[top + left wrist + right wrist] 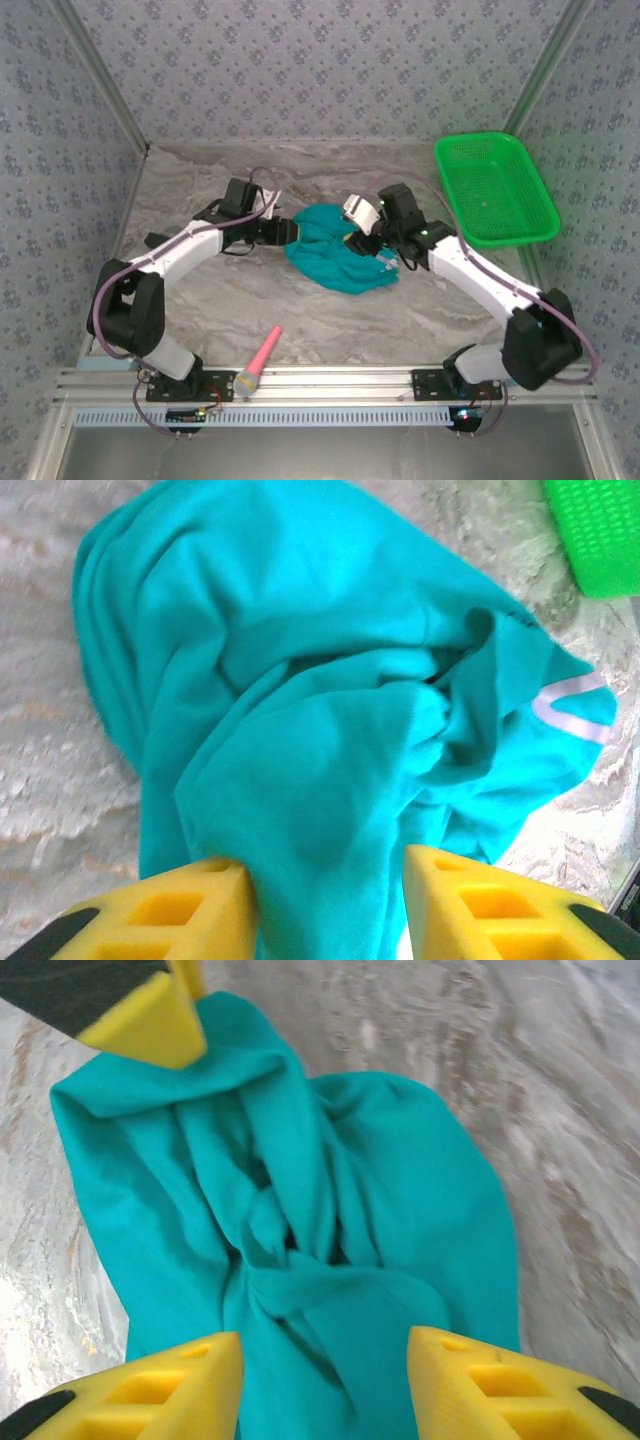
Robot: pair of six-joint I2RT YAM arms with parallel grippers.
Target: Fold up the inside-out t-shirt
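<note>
Plainly, left gripper (325, 885) and right gripper (325, 1360) both stand spread, astride the t-shirt (335, 255) bunched mid-table. Closing now would likely catch only air above the cloth. Count: two grippers, one t-shirt, one green basket (495, 190) at two o'clock, one pink brush (262, 360) at seven.

In left wrist view, t-shirt (300, 730) near end and green basket (600, 530) cropped.
</note>
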